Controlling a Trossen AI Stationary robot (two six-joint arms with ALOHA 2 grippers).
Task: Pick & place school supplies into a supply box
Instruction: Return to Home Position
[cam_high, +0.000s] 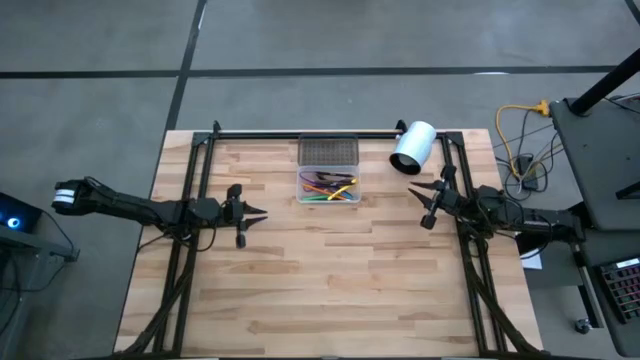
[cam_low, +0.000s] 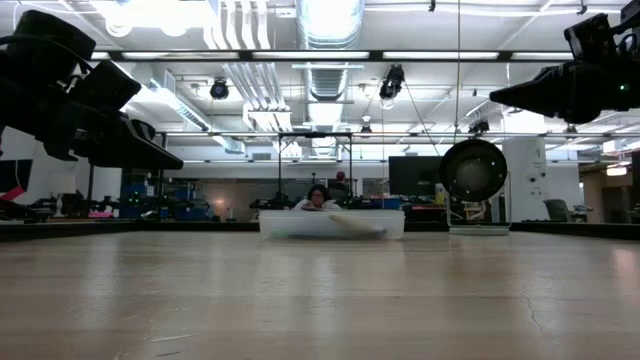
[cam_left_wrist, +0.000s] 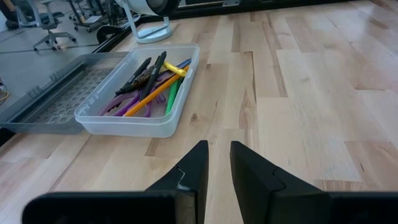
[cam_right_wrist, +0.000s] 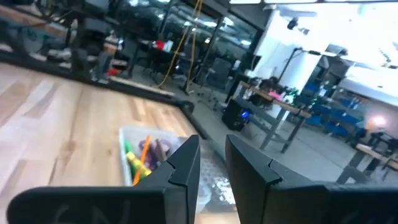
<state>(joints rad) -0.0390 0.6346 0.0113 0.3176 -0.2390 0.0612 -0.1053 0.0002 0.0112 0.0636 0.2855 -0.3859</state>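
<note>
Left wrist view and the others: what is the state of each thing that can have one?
supply box: open on top, upright.
school supplies: lying inside the supply box.
left gripper: slightly open, empty, raised.
right gripper: slightly open, empty, raised.

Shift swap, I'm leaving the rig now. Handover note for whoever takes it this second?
Left hand: open by a narrow gap, empty, above the left side of the table, pointing toward the box.
Right hand: open by a narrow gap, empty, above the table's right side.
Supply box: far middle of the table, with its mesh part on the far end.
School supplies: lying together in the box's clear part.
Done: the high view shows no supplies loose on the wood.
Left: probably only parking both arms.
</note>
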